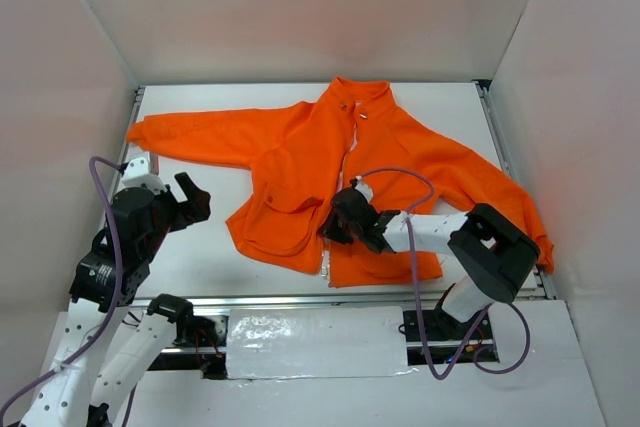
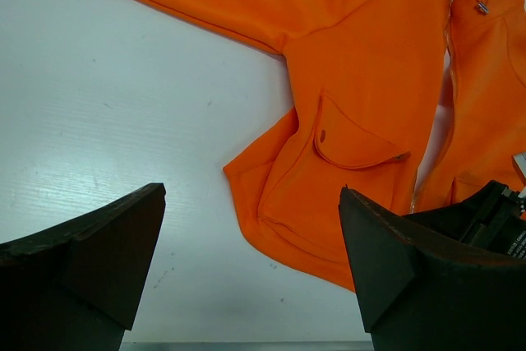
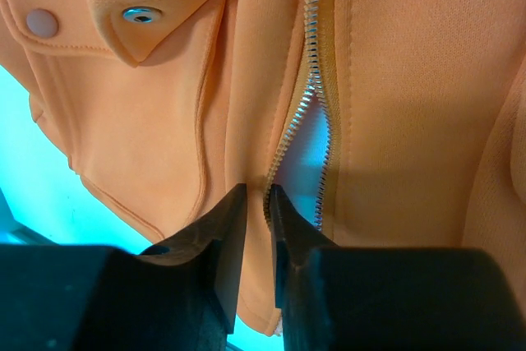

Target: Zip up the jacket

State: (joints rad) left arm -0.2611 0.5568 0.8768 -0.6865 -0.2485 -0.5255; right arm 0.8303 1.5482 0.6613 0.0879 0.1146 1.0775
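Right hand (image 3: 256, 196) seems clenched on the jacket (image 3: 411, 80) at its zipper (image 3: 315, 39); left hand (image 2: 251, 193) released, apart.

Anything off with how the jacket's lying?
Yes: the jacket lies skewed. The front panel nearer the left arm is bunched, and the zipper gapes open just beyond the right claw, with white table showing through.

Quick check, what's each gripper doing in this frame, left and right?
Left gripper: open, holding nothing.
Right gripper: closed, apparently pinching the zipper edge low on the jacket.
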